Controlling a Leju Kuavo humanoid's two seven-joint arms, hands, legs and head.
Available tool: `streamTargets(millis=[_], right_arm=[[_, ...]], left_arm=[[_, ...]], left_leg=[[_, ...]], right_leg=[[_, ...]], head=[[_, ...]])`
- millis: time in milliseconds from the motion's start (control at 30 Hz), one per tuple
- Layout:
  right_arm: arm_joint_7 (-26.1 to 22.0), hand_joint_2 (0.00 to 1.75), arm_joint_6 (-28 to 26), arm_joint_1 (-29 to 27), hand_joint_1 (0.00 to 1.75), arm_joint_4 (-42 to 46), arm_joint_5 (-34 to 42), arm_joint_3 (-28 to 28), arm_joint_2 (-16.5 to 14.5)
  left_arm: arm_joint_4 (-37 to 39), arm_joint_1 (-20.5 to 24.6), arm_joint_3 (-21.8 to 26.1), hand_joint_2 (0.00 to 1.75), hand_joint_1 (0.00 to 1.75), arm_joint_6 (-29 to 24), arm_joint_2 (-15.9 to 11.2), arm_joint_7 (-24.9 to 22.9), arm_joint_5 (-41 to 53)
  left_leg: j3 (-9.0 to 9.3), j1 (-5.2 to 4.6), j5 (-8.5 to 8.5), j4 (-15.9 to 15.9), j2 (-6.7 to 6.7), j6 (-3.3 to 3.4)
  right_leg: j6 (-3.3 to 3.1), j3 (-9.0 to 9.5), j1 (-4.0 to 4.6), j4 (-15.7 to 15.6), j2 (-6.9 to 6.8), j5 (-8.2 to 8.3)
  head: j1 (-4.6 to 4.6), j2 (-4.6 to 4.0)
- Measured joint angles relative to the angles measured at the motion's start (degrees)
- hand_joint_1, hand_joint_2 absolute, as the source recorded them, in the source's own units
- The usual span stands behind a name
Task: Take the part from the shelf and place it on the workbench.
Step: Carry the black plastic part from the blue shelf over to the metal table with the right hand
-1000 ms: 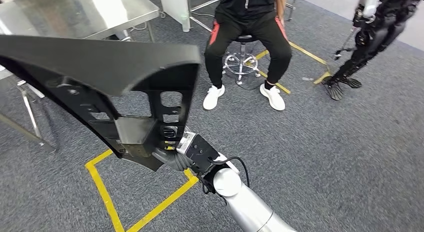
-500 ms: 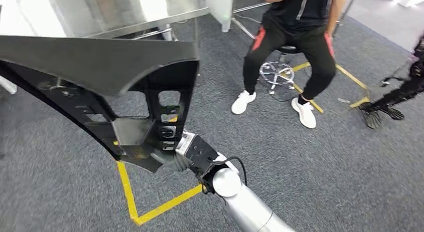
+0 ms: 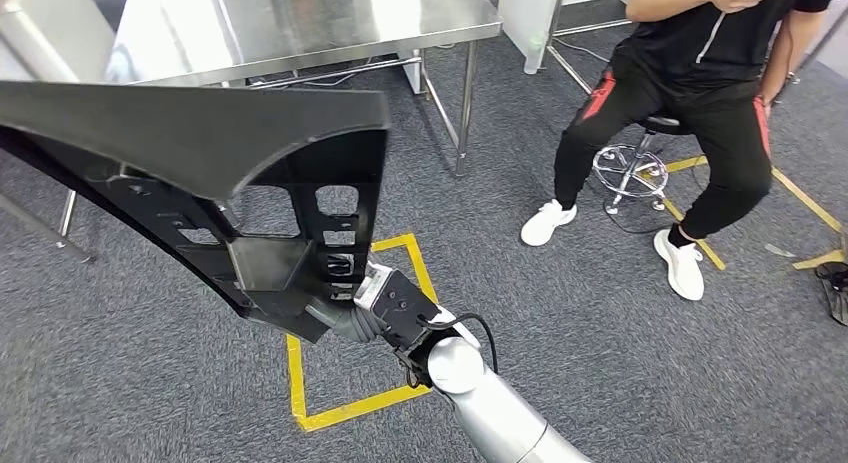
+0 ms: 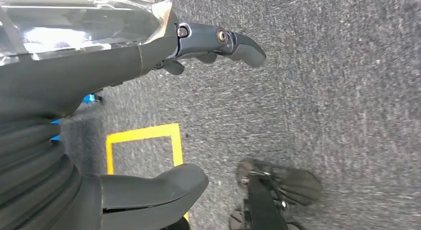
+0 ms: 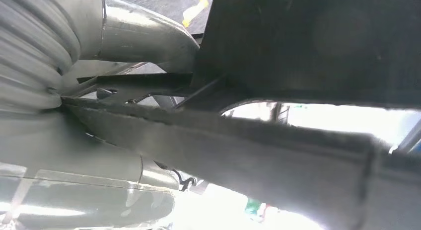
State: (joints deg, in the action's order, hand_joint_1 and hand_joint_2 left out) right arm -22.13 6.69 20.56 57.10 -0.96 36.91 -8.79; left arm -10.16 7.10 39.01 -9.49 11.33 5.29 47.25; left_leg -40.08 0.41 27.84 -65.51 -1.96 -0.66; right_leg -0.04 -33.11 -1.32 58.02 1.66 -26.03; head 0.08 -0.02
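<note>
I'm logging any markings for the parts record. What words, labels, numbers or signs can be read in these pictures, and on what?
None can be read.
Black part, held by the right hand: no label or number shows on it.
Steel workbench: bare metal, no marking.
Yellow floor tape: plain lines, no text.
Person's dark clothing: red stripes, no lettering.
Left hand: no marking.

The part point(image 3: 200, 173) sits in the right hand point(image 3: 365, 308) — worktop point(image 3: 300, 23) behind it, seated person point(image 3: 700, 113) to the right.
</note>
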Motion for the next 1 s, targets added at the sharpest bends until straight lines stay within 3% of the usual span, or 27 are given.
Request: streamTargets(millis=[67,100,133,200,267,300,433,533,633,767,833,900,967,1000], right_arm=[[-0.3,1.75,0.0,0.0,1.75,0.0,0.0,0.0,0.1],[-0.5,1.75,0.1,-0.1,1.75,-0.1,0.0,0.0,0.1],[-0.6,1.75,0.1,-0.1,1.75,-0.1,0.0,0.0,0.1],[-0.8,1.75,0.3,0.0,1.75,-0.1,0.1,0.0,0.1],[-0.8,1.75,0.3,0.1,1.75,-0.1,0.2,-0.1,0.0],[-0.8,1.75,0.3,0.1,1.75,-0.1,0.2,-0.1,0.0],[-0.9,1.75,0.4,0.3,1.75,-0.1,0.2,-0.2,0.1],[-0.9,1.75,0.4,0.3,1.75,-0.1,0.2,-0.2,0.1],[-0.9,1.75,0.4,0.3,1.75,-0.1,0.2,-0.2,0.1],[-0.9,1.75,0.4,0.3,1.75,-0.1,0.2,-0.2,0.1],[-0.9,1.75,0.4,0.3,1.75,-0.1,0.3,-0.3,0.1],[-1.0,1.75,0.3,0.3,1.75,-0.1,0.3,-0.4,0.0],[-1.2,1.75,0.1,0.4,1.75,-0.1,0.3,-0.5,-0.3],[-1.2,1.75,0.1,0.5,1.75,0.0,0.3,-0.6,-0.4]], left_arm=[[0.0,0.1,0.0,1.75,0.00,-0.1,0.0,0.2,-0.1],[0.0,0.0,0.0,1.75,0.00,-0.1,0.0,0.3,-0.2],[0.0,0.0,0.0,1.75,0.00,-0.2,0.0,0.5,-0.3],[0.0,-0.1,0.0,1.75,0.00,-0.2,0.0,0.8,-0.5],[0.0,0.0,0.0,1.75,0.00,-0.1,0.0,1.1,-0.5],[0.0,0.0,0.0,1.75,0.00,0.0,0.0,1.3,-0.6],[0.0,0.0,0.0,1.75,0.00,0.1,0.2,1.6,-0.7],[0.0,0.0,0.1,1.75,0.00,0.1,0.2,1.6,-0.8],[0.0,-0.1,0.1,1.75,0.00,0.2,0.3,1.6,-0.8],[0.0,0.0,0.1,1.75,0.00,0.7,0.2,2.1,-0.7],[0.0,0.0,0.1,1.75,0.00,0.8,0.2,2.4,-0.6],[0.0,0.0,0.1,1.75,0.00,0.8,0.2,2.6,-0.4],[0.0,0.0,0.1,1.75,0.00,0.8,0.2,2.7,-0.3],[0.0,0.0,0.1,1.75,0.00,0.8,0.2,2.7,-0.2]], left_leg=[[-4.02,0.48,3.13,-7.6,1.65,-0.59],[-5.11,0.74,3.36,-9.4,1.80,-0.84],[-4.98,1.02,2.50,-9.0,1.84,-1.06],[-1.05,1.48,-1.34,-1.7,2.26,-1.39],[2.98,1.43,-3.67,5.3,2.62,-1.16],[3.83,1.38,-3.97,6.8,2.68,-0.87],[3.96,1.13,-3.94,7.1,2.15,-0.13],[3.96,1.01,-3.75,7.1,1.87,0.32],[3.95,0.82,-3.65,7.1,1.83,0.54],[3.96,0.70,-3.62,7.1,1.82,0.63],[3.96,0.70,-3.60,7.1,1.82,0.65],[3.95,0.60,-3.33,7.1,1.82,1.23],[4.89,0.61,-3.46,8.3,1.77,2.23],[5.67,0.74,-3.81,9.3,1.78,2.64]], right_leg=[[-0.33,0.22,0.07,0.0,-1.17,-0.26],[-0.32,0.25,0.03,0.0,-1.58,-0.35],[-0.22,0.32,-0.06,0.0,-1.88,-0.46],[0.32,0.67,-0.28,0.1,-2.26,-0.81],[1.08,0.98,0.07,0.1,-2.50,-1.26],[1.21,1.03,0.34,0.2,-2.58,-1.50],[0.63,1.15,0.50,-0.3,-2.82,-1.64],[0.79,1.44,0.47,-0.9,-3.04,-1.61],[1.19,1.79,0.34,-1.1,-3.09,-1.45],[2.28,1.99,0.18,-1.1,-3.09,-1.43],[2.38,1.99,0.19,-1.2,-3.09,-1.44],[2.88,2.14,-0.10,-1.6,-3.14,-1.31],[3.53,2.53,-0.26,-2.0,-3.15,-1.27],[3.49,2.31,-0.19,-1.2,-2.98,-1.69]], head=[[-0.04,0.00],[-0.05,0.00],[-0.06,0.00],[-0.06,0.00],[0.02,0.00],[0.08,0.00],[0.24,0.00],[0.24,0.00],[0.22,0.00],[0.22,0.00],[0.22,0.00],[0.21,0.00],[0.20,0.00],[0.22,-0.01]])
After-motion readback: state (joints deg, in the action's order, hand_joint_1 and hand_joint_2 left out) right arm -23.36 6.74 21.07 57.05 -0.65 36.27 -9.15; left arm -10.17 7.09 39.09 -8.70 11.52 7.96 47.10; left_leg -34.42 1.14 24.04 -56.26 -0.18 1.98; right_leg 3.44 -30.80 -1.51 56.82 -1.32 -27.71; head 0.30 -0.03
